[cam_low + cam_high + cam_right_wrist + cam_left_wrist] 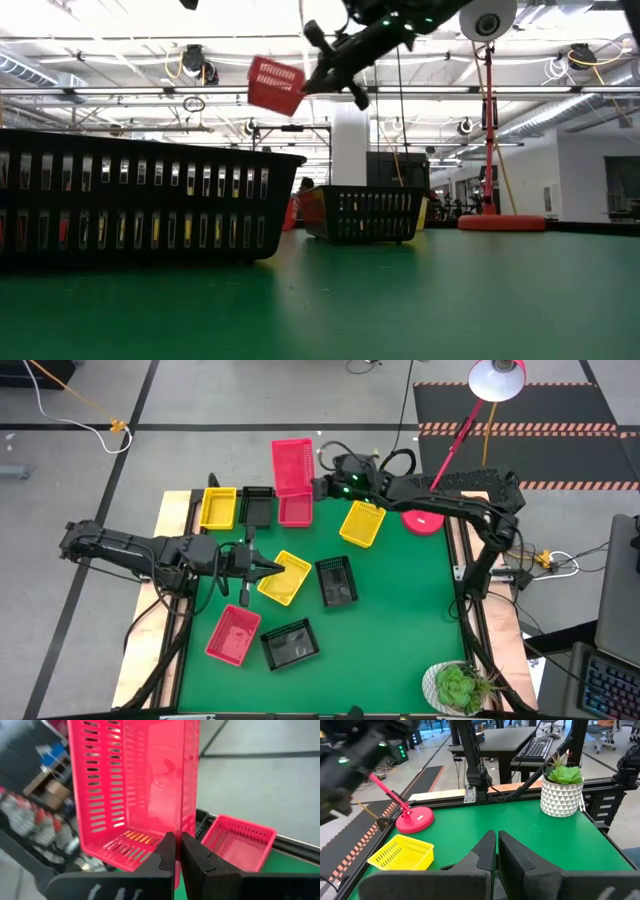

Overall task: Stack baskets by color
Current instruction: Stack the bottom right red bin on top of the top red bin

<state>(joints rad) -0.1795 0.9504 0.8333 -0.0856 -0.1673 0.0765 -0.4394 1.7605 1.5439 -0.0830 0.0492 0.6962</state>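
Barely begun: right gripper (318, 488) clamped on a raised pink basket (291, 464) above another pink basket (296, 510), left gripper (272, 569) closed empty, remaining baskets scattered unstacked.

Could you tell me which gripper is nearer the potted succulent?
Left. The left gripper sits mid-table, diagonally across from the succulent; the right gripper is at the far edge.

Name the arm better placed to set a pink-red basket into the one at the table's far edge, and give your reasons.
Right. The right gripper is shut on a raised pink-red basket, just above the pink-red basket on the table. The left gripper is shut, empty, by a yellow basket.
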